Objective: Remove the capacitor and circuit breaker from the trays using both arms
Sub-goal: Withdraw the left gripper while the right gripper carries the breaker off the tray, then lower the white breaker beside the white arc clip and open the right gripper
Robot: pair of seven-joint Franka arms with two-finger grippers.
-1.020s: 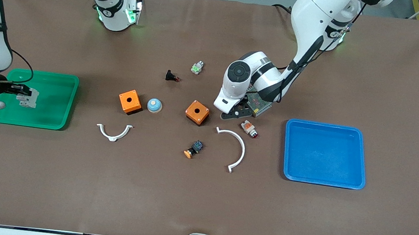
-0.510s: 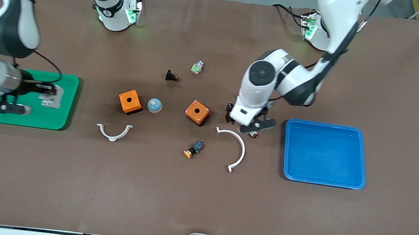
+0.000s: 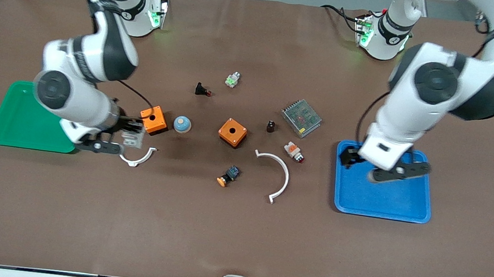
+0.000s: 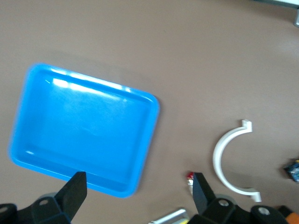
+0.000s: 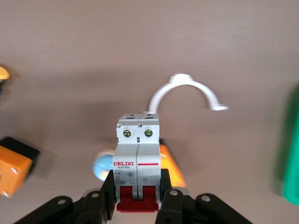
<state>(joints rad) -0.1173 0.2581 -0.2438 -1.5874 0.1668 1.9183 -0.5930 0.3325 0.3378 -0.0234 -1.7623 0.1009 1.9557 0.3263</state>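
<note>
Over the table beside the green tray (image 3: 22, 133), the right gripper (image 3: 130, 137) clamps the breaker (image 5: 138, 154). Above the blue tray (image 3: 404, 210), the left gripper (image 3: 379, 167) hangs wide, empty. Beside the orange box (image 3: 232, 132) stands the capacitor (image 3: 270, 126).

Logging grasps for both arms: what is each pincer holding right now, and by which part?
The right pincer grips the breaker at its red switch end. The left pincer, over the blue tray, is open and holds nothing.

High front camera facing both robots; downward wrist cameras, the left showing blue tray (image 3: 425, 185) and white clamp (image 5: 187, 91).
</note>
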